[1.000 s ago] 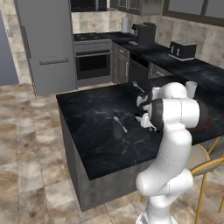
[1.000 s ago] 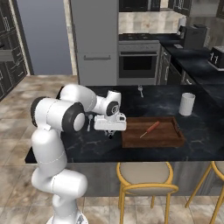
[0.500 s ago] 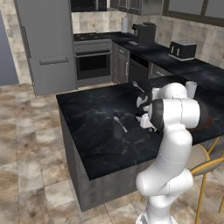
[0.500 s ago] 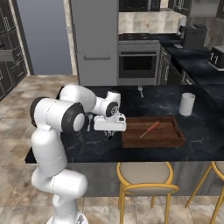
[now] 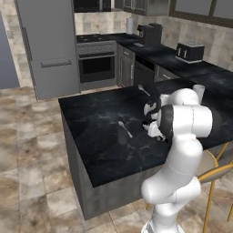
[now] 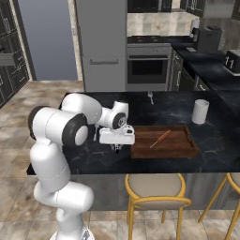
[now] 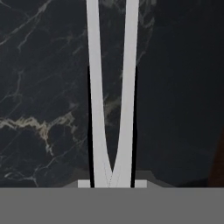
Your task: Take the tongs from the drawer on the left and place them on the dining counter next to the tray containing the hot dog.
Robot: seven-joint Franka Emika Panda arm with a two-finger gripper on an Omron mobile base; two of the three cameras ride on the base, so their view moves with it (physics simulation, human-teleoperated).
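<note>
Tongs (image 7: 111, 87) sit clamped in our gripper (image 6: 117, 148), their two pale arms running straight ahead of it over the dining counter (image 6: 215, 140). We note the tray (image 6: 161, 149) just beside the gripper, a hot dog (image 6: 160, 138) lying in it.

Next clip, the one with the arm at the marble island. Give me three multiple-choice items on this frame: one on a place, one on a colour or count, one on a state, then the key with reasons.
1. Where does the tray sit?
A. on the floor
B. on the dining counter
C. on the stove

2. What colour is the cup near the tray?
A. white
B. red
C. green

3. What is the gripper doing?
A. standing wide open over the tray
B. closed on the tongs
C. holding the cup

Key: B, the tray rests on the dining counter with the hot dog inside. A, the cup beyond the tray is white. B, in the hand view the tongs run out from between the fingers of the gripper, just above the marble beside the tray.
</note>
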